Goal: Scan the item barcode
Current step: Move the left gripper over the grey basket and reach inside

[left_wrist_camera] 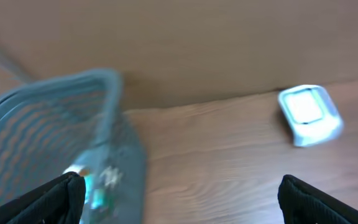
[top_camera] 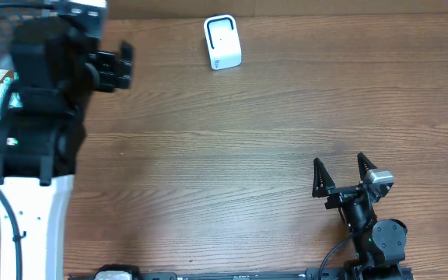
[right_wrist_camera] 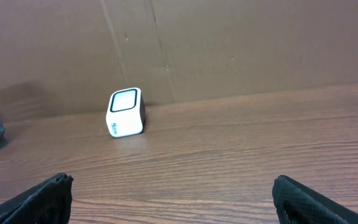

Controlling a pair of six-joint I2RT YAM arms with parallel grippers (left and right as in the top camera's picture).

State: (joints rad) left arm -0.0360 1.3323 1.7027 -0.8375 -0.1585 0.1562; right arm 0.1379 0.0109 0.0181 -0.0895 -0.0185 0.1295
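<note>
Table: a brown wooden table (top_camera: pixel 232 155) with its grain running left to right. It fills most of the overhead view.
Back edge: the far side of the table meets a plain brown wall (right_wrist_camera: pixel 241 43) that looks like cardboard.
Scanner: a small white box-shaped scanner (top_camera: pixel 222 43) stands upright on the table close to the wall, a little left of centre. A dark-rimmed window is on its slanted upper face.
Basket: a grey-blue mesh basket (left_wrist_camera: pixel 48 124) sits on the table at the far left corner. It is blurred in the left wrist view and partly hidden from overhead.
Spacing: the scanner and the basket stand well apart, the scanner to the basket's right.
</note>
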